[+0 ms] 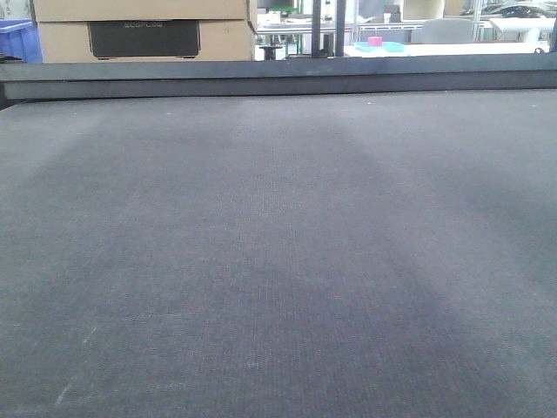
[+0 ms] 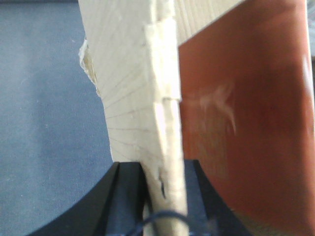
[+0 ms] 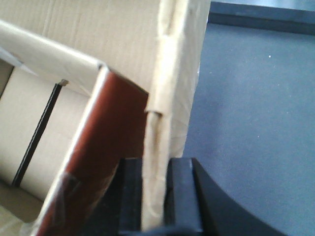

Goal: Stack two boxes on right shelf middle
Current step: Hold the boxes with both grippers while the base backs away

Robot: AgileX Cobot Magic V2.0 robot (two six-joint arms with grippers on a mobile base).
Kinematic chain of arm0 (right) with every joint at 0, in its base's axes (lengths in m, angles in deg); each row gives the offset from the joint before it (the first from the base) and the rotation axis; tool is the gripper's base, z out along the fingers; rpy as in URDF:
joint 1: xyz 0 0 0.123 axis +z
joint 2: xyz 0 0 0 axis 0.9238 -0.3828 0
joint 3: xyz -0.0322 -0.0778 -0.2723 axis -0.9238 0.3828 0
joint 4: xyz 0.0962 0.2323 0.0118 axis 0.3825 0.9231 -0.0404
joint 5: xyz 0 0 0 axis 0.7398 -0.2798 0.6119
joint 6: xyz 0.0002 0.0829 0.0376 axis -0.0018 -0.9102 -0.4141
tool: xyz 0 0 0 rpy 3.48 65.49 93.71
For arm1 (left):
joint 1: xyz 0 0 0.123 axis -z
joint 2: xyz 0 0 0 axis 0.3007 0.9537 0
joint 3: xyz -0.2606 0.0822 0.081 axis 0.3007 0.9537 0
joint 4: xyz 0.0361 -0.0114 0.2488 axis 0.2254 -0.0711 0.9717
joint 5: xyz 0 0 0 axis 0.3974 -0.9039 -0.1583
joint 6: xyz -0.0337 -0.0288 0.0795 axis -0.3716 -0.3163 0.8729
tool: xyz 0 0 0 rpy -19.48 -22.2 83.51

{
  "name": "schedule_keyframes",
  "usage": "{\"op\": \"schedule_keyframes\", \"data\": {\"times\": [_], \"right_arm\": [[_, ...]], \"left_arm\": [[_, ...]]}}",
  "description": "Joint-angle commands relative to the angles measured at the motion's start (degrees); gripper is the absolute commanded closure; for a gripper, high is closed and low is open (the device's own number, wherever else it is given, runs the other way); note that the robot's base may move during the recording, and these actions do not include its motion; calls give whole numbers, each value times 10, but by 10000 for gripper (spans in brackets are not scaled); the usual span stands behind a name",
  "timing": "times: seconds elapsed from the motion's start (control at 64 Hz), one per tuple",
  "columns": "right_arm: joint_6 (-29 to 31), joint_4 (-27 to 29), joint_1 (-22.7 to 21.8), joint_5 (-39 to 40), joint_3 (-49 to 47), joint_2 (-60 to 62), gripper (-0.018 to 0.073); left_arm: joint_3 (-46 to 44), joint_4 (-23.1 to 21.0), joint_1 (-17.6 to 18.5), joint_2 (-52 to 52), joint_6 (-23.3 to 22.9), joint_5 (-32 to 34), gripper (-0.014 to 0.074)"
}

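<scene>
The box (image 2: 128, 73) is being pinched at both walls by the left tool (image 2: 165, 196) and right tool (image 3: 156, 196); an even lift seems needed next.

Two grippers: the left gripper (image 2: 162, 169) and the right gripper (image 3: 156, 167), each with two black fingers (image 2: 125, 196) clamped on one cardboard wall of a box (image 3: 98, 39). Whether that makes one box or two cannot be told. Left of the right gripper's grip, one black strip (image 3: 37, 132) lies inside. The front view, with no gripper showing, has two stacked cartons (image 1: 61, 42), one blue bin (image 1: 19, 39) and one pink item (image 1: 375, 41).
</scene>
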Motion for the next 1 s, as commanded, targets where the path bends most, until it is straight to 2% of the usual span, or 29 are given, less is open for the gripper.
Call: {"op": "schedule_keyframes", "data": {"times": [0.0,0.984], "right_arm": [[8,-21,-5,24,-4,7,713],[8,-21,-5,27,-4,7,713]], "left_arm": [[-8,4,-3,-13,3,17,708],[-8,4,-3,-13,3,17,708]]}}
